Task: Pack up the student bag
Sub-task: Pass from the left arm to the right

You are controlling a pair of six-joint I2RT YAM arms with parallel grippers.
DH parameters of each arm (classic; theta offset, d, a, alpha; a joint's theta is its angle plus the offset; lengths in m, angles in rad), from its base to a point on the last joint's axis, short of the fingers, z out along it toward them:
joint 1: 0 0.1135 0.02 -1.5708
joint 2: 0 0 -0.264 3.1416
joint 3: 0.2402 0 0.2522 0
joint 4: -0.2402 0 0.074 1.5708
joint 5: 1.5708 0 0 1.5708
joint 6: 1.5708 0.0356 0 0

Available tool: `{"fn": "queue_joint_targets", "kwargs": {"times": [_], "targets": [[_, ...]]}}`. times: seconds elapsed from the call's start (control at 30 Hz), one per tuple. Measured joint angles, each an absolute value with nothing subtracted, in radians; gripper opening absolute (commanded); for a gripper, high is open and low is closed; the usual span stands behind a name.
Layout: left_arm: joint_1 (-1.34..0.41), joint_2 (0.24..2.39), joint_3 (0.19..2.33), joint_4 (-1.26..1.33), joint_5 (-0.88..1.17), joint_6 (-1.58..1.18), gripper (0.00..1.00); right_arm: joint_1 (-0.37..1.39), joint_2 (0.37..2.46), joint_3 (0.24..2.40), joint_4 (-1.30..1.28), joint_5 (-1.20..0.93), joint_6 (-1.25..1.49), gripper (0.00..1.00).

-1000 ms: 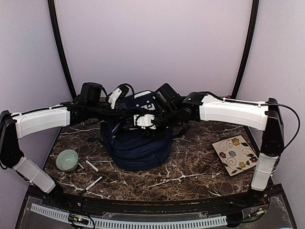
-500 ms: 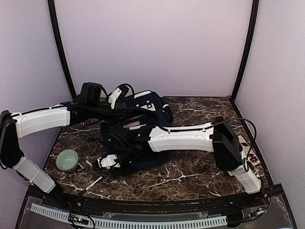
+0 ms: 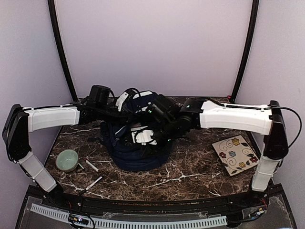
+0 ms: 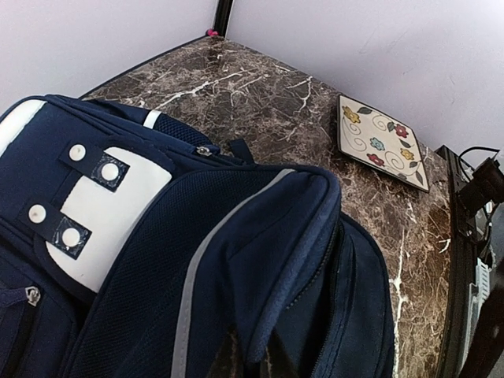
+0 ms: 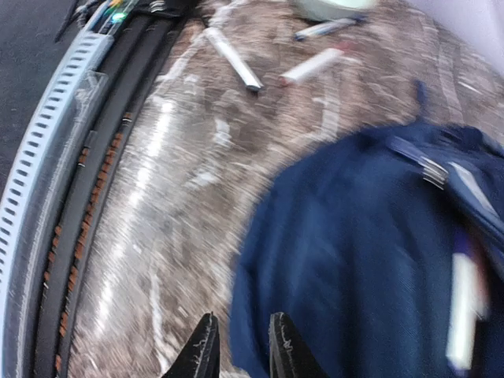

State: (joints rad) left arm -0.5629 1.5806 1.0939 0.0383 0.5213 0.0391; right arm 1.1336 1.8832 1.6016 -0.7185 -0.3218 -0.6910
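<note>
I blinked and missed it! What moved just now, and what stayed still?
The right pincer swung down toward the pens, then came back up over the bag, taking no pen. The left arm slid a little to the right. The bag, bowl, pens and tile stayed put.

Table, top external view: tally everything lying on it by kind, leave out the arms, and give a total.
Student bag: 1
Green bowl: 1
Floral tile: 1
White markers: 3
Total: 6
</note>
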Motion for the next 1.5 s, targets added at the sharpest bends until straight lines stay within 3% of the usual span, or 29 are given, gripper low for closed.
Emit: {"fn": "queue_joint_targets", "kwargs": {"times": [0.17,0.3,0.37,0.43,0.67,0.9,1.0,1.13,1.27,1.5], "targets": [[-0.590,1.608,1.102,0.054,0.529,0.001,0.06,0.980,1.677,1.516,-0.709,-0.238,-0.671,0.24],[-0.595,1.633,1.118,0.064,0.536,-0.038,0.07,0.869,1.608,1.463,-0.652,-0.186,-0.643,0.40],[-0.598,1.636,1.119,0.074,0.538,-0.056,0.07,0.835,1.605,1.435,-0.592,-0.160,-0.636,0.50],[-0.599,1.636,1.119,0.080,0.540,-0.072,0.07,0.825,1.613,1.421,-0.555,-0.149,-0.623,0.54],[-0.616,1.636,1.118,0.095,0.532,-0.104,0.08,0.822,1.739,1.476,-0.429,-0.141,-0.617,0.55],[-0.627,1.618,1.105,0.104,0.542,-0.120,0.09,0.812,1.850,1.542,-0.346,-0.184,-0.620,0.43],[-0.627,1.610,1.091,0.108,0.543,-0.132,0.10,0.814,1.869,1.542,-0.325,-0.196,-0.622,0.26],[-0.627,1.604,1.089,0.109,0.539,-0.137,0.35,0.809,1.876,1.544,-0.308,-0.208,-0.625,0.09],[-0.631,1.555,1.085,0.111,0.505,-0.155,0.47,0.789,1.883,1.544,-0.299,-0.236,-0.609,0.01],[-0.640,1.345,1.068,-0.106,0.352,-0.154,0.55,0.730,1.874,1.493,-0.265,-0.322,-0.568,0.00]]}}
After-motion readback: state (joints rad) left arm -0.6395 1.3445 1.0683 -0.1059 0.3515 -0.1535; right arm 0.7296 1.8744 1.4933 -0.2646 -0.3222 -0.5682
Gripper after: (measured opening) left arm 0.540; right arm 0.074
